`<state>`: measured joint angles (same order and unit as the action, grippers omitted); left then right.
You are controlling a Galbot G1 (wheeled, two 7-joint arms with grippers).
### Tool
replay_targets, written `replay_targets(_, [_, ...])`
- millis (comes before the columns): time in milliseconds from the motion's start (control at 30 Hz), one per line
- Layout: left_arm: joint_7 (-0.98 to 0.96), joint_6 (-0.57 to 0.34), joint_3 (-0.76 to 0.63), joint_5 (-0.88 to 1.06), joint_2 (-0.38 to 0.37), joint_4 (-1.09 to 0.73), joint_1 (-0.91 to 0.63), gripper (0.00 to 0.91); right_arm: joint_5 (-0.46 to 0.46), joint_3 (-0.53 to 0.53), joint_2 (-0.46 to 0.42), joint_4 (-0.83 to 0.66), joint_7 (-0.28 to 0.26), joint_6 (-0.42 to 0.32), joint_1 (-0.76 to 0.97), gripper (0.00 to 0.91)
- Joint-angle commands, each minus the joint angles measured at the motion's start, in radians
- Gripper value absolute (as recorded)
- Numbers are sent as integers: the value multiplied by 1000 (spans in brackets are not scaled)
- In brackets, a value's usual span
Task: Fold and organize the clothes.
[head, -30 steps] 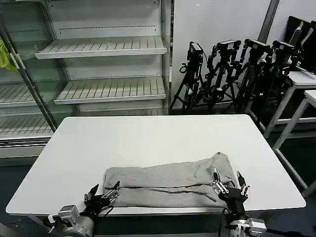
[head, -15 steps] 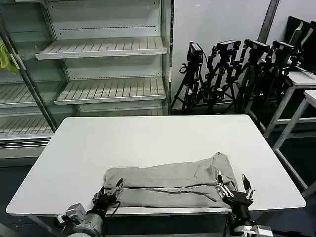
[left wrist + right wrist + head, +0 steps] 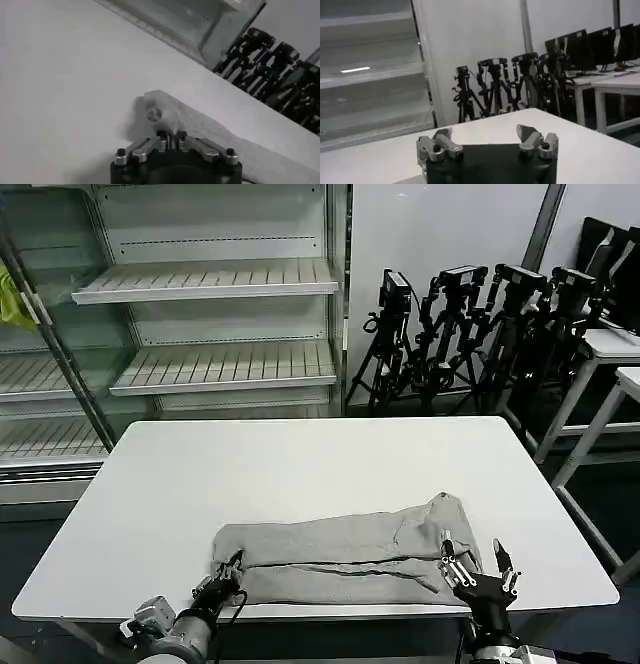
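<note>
At the near edge of the white table (image 3: 300,464), my two grippers flank a grey T-shirt (image 3: 345,554) folded into a long band lying flat across the table's front half. My left gripper (image 3: 228,569) sits at the shirt's 9 o'clock end, its jaws pressed together on the fabric's corner; in the left wrist view the left gripper (image 3: 170,142) shows its jaws meeting right at the cloth's edge, the grey T-shirt (image 3: 210,127) running away from them toward 4 o'clock across the bare table (image 3: 60,75). My right gripper (image 3: 478,559) stands at the shirt's 3 o'clock end, jaws spread wide and pointing up, one finger over the fabric's bunched end, the other just beside it over bare table; whether it touches the cloth I cannot tell. From the right wrist, the right gripper (image 3: 487,140) shows its jaws held well apart with nothing between them. Behind the table at 12 o'clock stand empty shelves (image 3: 210,314) and a cluster of black tripods (image 3: 470,334).
</note>
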<state>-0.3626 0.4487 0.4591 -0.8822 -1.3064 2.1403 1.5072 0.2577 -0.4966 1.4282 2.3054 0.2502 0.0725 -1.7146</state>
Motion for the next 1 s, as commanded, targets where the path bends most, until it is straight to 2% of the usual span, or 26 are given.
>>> replay_targets(33, [-2,11,139,-177,25,-1,-8,50,1,8,1,-1,1,1,1,907])
replay_targets(133, [-3,38,289,-277,74,-32,-21,50,3,10,-1,0,2,4,13,907])
replay_targets(333, [0,74,504,-386,187,-105,-35,50,9,21,-4,-10,3,6,30,907])
replay_targets(500, [14,97,595,-460,300,-207,-66,50,28,14,-15,-38,7,18,66,907])
replay_targets(600, [1,109,618,-551,323,-212,-90,50,37,10,-20,-56,9,23,89,907])
replay_targets(700, [-12,113,598,-622,304,-130,-94,50,42,6,-20,-70,9,26,104,907])
replay_targets(800, [-26,114,531,-695,251,-9,-78,50,42,3,-18,-82,10,26,106,907])
replay_targets(1000, [-48,101,294,-766,106,126,-40,50,34,-4,-6,-57,7,17,68,907])
